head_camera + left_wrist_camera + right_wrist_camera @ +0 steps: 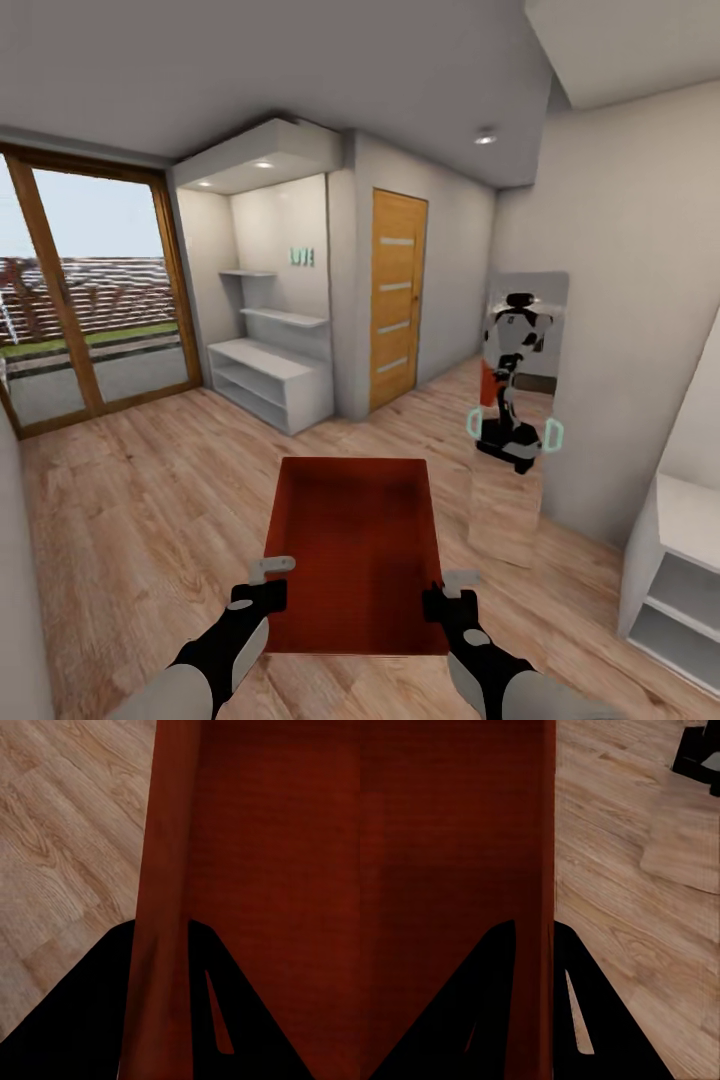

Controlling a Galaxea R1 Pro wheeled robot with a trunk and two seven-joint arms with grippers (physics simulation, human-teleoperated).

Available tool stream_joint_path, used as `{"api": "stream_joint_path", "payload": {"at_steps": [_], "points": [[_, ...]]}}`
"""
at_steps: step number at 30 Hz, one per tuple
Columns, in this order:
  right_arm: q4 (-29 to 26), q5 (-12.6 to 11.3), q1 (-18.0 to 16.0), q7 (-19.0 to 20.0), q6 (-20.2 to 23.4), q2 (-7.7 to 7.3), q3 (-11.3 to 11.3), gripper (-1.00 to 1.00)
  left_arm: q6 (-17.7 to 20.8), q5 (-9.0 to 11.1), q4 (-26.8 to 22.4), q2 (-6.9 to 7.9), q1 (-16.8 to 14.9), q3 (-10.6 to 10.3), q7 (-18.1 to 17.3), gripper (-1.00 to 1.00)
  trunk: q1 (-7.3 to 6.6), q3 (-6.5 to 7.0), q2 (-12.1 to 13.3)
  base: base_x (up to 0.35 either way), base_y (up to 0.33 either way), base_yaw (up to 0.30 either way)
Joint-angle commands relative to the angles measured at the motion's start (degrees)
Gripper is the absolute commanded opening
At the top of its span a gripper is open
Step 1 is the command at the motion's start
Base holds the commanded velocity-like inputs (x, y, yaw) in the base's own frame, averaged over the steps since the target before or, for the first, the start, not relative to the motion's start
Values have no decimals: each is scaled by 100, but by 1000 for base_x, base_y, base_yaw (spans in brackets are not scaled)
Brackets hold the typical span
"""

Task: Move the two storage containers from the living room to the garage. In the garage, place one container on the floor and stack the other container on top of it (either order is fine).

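Note:
I hold one red-orange storage container [355,540] level in front of me, above the light wood plank floor [150,500]. It is lidless and its inside is empty. My left gripper [265,582] is shut on its left wall near the corner closest to me. My right gripper [448,592] is shut on the right wall. In the left wrist view the thin wall [161,870] runs between the black fingers [90,1012]. The right wrist view shows the other wall [547,832] pinched the same way between the fingers [585,990]. The garage is out of view.
Glazed wooden doors [90,300] stand at the left, and a white shelf unit [270,380] fills the alcove ahead. A closed wooden door [398,295] is ahead on the right. A tall mirror [515,400] on the right wall reflects the robot. A white cabinet [680,570] stands at the near right.

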Motion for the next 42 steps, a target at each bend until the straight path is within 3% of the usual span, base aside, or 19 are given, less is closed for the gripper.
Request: {"api": "stream_joint_path", "payload": {"at_steps": [1,42], "points": [[-21,65,-8,-29,-24,-12,-242,-100,35,57,5,3,-2,63,35,-100,5,-10,-9,321,0,162],[-22,66,-8,-29,-26,-12,-242,-100,41,57,3,-5,-2,63,35,-100,5,-10,-9,321,0,9]]}}
